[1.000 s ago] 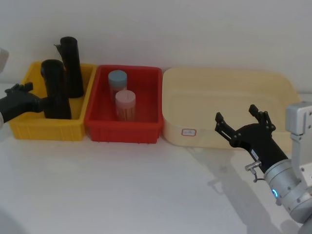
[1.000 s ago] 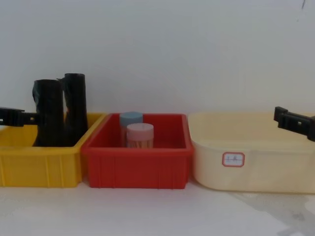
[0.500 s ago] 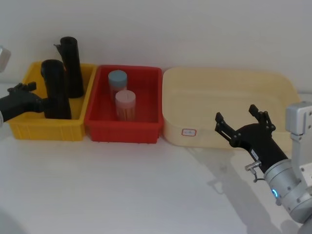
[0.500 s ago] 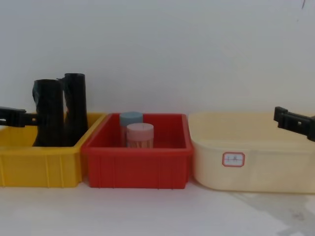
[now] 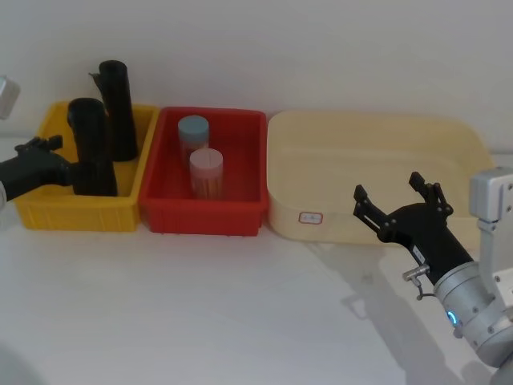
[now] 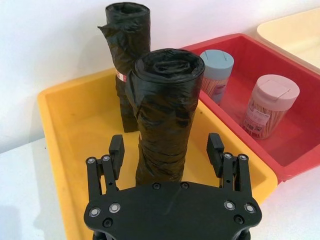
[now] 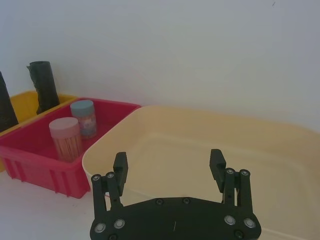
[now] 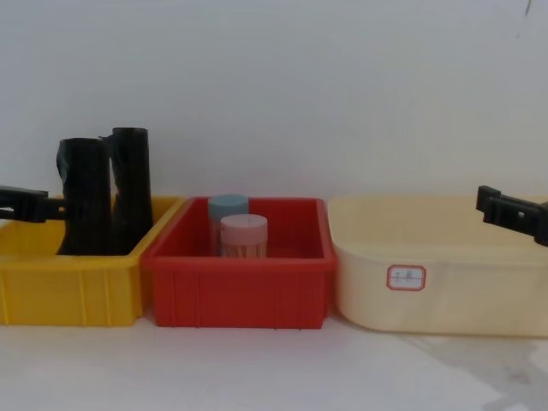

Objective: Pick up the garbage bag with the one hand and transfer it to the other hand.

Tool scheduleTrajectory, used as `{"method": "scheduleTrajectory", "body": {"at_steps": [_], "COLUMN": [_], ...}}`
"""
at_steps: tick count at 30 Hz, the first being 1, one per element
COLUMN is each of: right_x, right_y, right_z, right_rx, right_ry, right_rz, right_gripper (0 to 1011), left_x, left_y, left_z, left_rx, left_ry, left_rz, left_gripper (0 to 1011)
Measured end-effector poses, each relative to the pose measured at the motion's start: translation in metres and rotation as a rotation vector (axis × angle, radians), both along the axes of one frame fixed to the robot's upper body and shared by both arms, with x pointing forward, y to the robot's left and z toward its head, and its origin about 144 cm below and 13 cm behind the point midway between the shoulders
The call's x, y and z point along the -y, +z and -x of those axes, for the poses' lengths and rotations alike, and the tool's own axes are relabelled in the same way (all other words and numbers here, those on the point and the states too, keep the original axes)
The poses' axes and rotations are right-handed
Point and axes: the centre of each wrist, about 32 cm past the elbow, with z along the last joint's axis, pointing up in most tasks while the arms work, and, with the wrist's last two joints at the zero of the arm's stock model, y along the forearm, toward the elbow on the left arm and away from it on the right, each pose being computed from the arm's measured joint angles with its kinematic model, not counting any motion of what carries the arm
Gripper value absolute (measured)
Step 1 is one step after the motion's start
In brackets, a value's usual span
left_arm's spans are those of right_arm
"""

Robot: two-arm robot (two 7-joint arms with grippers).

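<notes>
The garbage bag stood upright in the yellow bin at the table's ten o'clock. The left gripper had its jaws wide on either side of the bag, not touching it. A slimmer roll crowded close at the bag's one o'clock. At its three o'clock, a red bin held two jars. The right gripper, jaws wide, hung by the cream tub at four o'clock. The table and the wall were white.

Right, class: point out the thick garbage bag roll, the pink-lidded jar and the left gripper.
garbage bag (image 6: 165, 100), left wrist view, on the middle of the roll's wrinkled side.
pink-lidded jar (image 5: 207, 181), head view, on its body below the lid.
left gripper (image 6: 165, 144), left wrist view, midway between its open fingertips, which straddle the roll.
</notes>
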Motion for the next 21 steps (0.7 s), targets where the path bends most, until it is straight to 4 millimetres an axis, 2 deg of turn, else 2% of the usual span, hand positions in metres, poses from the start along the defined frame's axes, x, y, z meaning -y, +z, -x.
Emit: {"method": "scheduleTrajectory", "body": {"at_steps": [21], "right_x": [0.0], "right_y": [0.0], "right_z": [0.0], "right_rx": [0.0], "right_ry": [0.0], "right_rz": [0.0], "right_gripper": [1001], "left_x": [0.017], "left_y": [-0.009], "left_z": [-0.011], "left_rx": [-0.017], "left_ry": [0.079], "left_rz": [0.011], "left_gripper": [1001]}}
